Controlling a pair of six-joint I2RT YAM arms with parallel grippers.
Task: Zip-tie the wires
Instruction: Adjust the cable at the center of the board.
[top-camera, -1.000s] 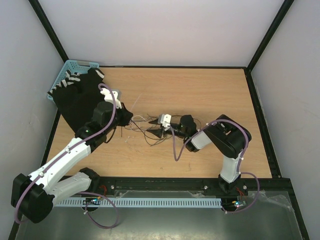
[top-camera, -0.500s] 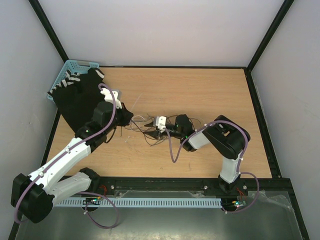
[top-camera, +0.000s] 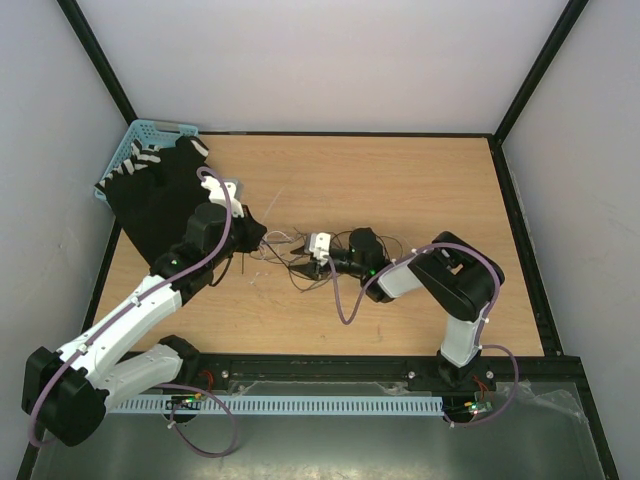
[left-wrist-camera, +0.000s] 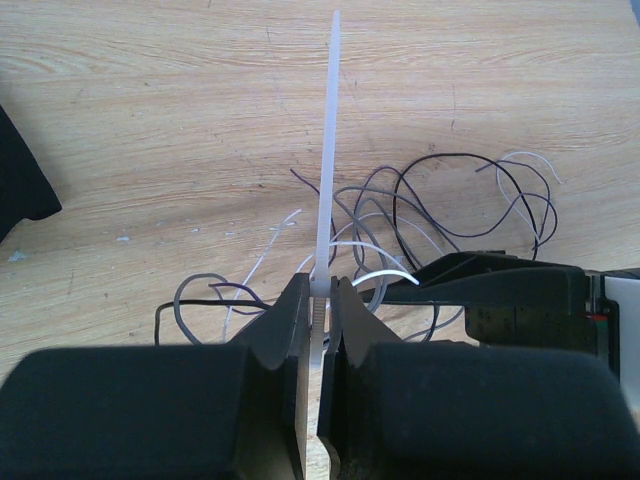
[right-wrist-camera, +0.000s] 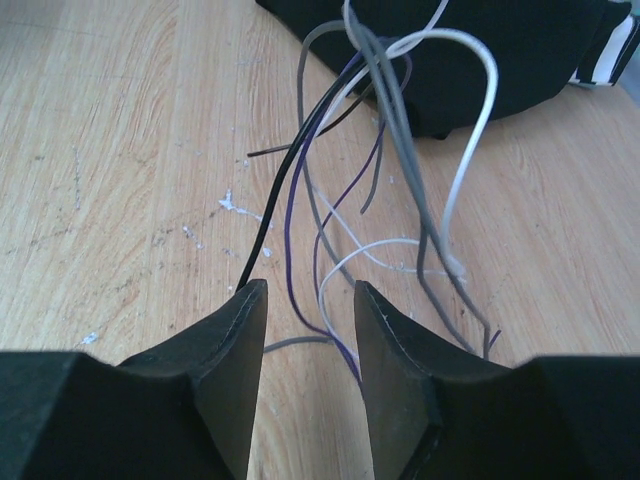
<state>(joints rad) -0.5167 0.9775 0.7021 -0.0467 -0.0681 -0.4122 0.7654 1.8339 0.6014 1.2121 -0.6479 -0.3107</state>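
We see the L gripper (left-wrist-camera: 318, 300) pressed tight on a thin white plastic zip-tie strip (left-wrist-camera: 327, 150) pointing to 12 o'clock. Thin dark, grey & white tangled wires (left-wrist-camera: 400, 212) lie on the light wooden table (left-wrist-camera: 150, 120) at its 1–2 o'clock. The R gripper (right-wrist-camera: 310, 300) is spread, w/ strands running btwn its jaws toward 12.

Wires (right-wrist-camera: 388, 105): thin black, grey, white, purple strands, loose looping tangle. Zip tie (left-wrist-camera: 327, 150): white, straight, unfastened.

Markings check: no legible text, label, brand, number or sign found in any view.
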